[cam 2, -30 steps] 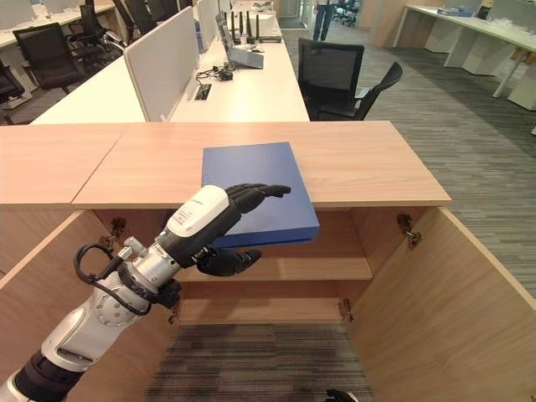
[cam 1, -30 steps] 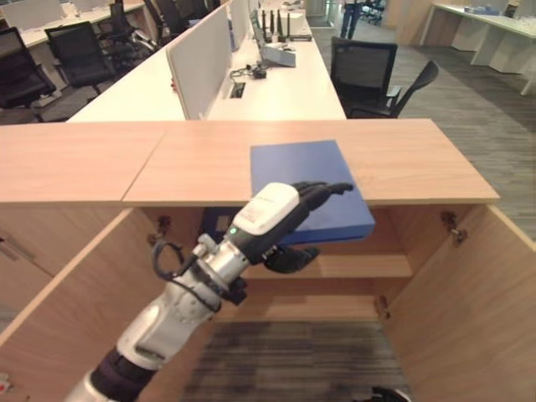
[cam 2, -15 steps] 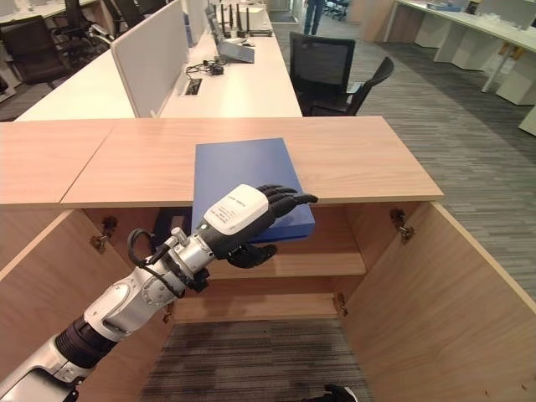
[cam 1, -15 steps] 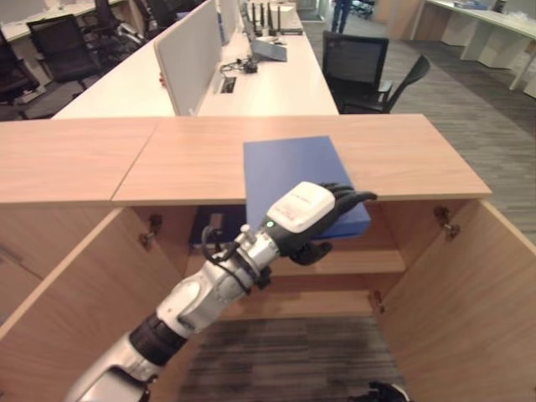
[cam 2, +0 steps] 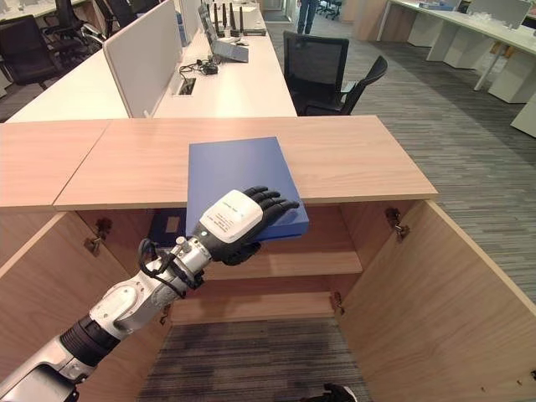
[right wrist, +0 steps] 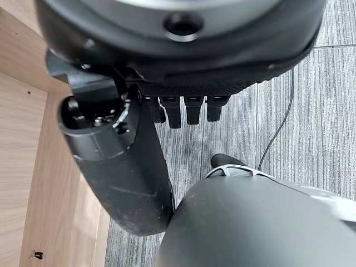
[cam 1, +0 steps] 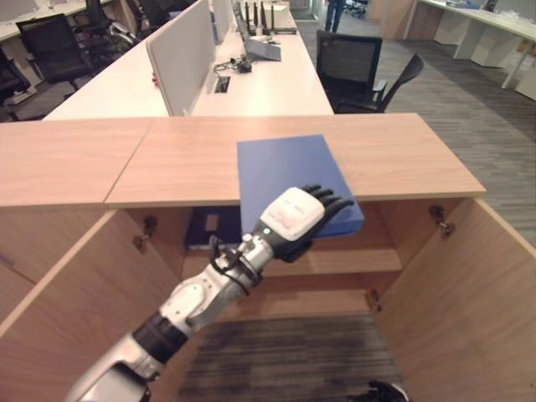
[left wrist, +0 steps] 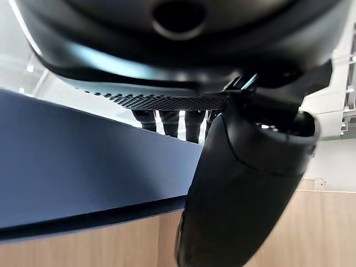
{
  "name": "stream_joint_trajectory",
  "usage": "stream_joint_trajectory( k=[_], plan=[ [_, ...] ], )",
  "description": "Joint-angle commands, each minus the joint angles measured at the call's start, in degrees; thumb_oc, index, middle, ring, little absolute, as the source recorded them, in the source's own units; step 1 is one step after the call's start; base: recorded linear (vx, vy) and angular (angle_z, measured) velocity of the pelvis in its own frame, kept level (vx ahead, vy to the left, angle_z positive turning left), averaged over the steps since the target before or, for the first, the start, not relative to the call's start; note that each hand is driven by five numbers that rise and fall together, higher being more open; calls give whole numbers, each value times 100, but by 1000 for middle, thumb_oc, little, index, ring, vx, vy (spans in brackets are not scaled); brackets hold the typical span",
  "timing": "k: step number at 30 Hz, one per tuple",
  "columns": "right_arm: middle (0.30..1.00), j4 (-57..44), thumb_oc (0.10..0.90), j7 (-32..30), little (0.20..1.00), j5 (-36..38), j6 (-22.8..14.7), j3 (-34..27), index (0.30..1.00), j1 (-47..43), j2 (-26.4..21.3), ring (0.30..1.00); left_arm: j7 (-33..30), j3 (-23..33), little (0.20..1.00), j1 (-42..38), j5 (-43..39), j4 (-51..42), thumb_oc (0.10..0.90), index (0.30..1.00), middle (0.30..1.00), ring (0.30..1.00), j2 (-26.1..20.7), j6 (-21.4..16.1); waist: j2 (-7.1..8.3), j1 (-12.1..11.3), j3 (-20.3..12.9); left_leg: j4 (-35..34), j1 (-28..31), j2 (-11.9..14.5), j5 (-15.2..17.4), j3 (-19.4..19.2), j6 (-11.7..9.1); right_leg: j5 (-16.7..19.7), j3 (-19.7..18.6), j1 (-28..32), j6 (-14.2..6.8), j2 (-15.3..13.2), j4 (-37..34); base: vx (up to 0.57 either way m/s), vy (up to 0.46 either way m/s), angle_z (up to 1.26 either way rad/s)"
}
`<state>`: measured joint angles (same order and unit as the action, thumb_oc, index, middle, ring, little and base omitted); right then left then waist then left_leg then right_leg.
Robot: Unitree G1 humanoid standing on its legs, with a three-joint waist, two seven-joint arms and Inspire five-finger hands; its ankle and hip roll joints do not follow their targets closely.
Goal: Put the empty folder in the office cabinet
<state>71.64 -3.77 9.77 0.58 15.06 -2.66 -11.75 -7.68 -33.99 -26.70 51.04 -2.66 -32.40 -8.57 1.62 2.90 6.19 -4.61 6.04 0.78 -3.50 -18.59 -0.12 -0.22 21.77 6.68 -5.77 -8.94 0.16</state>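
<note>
A flat blue folder [cam 1: 280, 167] lies on the wooden cabinet top [cam 1: 402, 155], its near edge sticking out past the front. My left hand [cam 1: 293, 218] is open around that overhanging edge. The fingers [left wrist: 167, 119] lie over the folder's [left wrist: 72, 156] top face and the thumb [left wrist: 239, 189] is beneath. Below it the cabinet stands open, with a bare inner shelf [cam 1: 360, 261]. In its own wrist view my right hand [right wrist: 117, 161] hangs over the carpet, fingers [right wrist: 183, 108] straight and holding nothing.
Another blue folder [cam 1: 209, 226] lies inside the cabinet at the left, under the top. The cabinet doors swing out toward me on the left [cam 1: 67, 293] and the right [cam 1: 469, 285]. Behind the cabinet are white desks [cam 1: 268, 84] and black office chairs [cam 1: 360, 71].
My left hand has moved lower at the folder's near edge. The folder has stayed put. The head camera has shifted slightly.
</note>
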Motion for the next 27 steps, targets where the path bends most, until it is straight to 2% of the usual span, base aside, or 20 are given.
stream_joint_trajectory(
  k=[1,10,27],
  plan=[
    [900,109,800,-119,900,99,-25,374,900,37,-179,900,-710,274,900,-818,263,-18,800,900,900,900,246,158,247,-75,-181,-39,742,-269,1073,391,76,1226,173,-701,-311,-56,-434,0,0,0],
    [900,104,800,-117,900,84,-46,390,900,39,-190,900,-921,322,900,-717,760,296,800,900,900,900,160,385,274,-78,-191,-39,764,-285,1084,381,84,1223,154,-691,-303,-37,-437,0,0,0],
    [900,102,800,-134,900,65,-26,399,900,79,-180,900,-1003,330,900,-674,1161,830,800,900,900,900,135,755,307,-65,-232,-39,796,-292,1104,355,95,1199,116,-676,-282,-4,-440,0,0,0]
  ],
)
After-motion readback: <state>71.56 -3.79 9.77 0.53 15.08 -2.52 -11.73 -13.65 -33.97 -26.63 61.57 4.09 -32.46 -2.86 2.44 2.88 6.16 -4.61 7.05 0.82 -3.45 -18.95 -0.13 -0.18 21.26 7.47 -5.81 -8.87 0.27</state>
